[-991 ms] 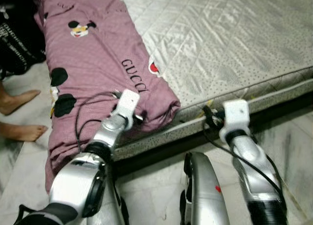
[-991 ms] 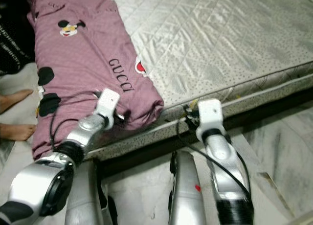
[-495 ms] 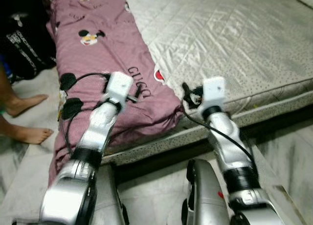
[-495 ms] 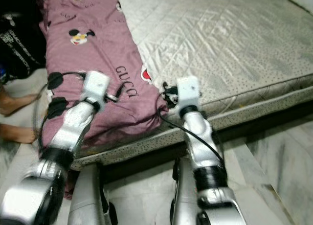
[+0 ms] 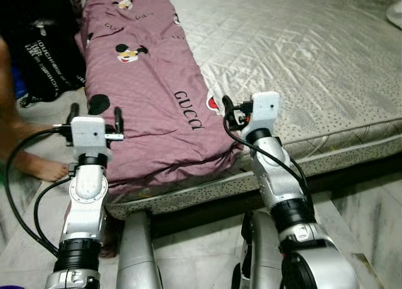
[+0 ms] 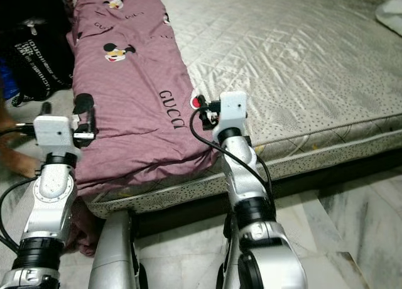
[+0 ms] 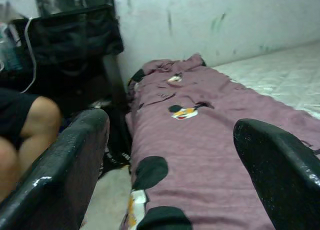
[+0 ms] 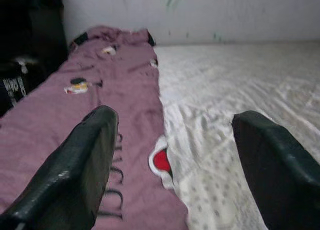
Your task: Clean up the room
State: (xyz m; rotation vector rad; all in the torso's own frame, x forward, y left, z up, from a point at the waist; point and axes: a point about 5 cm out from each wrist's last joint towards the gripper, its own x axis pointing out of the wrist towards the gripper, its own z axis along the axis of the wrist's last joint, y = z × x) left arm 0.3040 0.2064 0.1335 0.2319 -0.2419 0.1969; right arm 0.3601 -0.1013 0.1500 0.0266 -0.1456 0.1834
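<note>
Grippers (image 5: 94, 116) (image 5: 230, 110) open — over blanket (image 5: 144, 94).

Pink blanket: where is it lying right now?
The pink blanket lies folded lengthwise along the mattress's left edge, its near end between the left gripper and right gripper.
</note>
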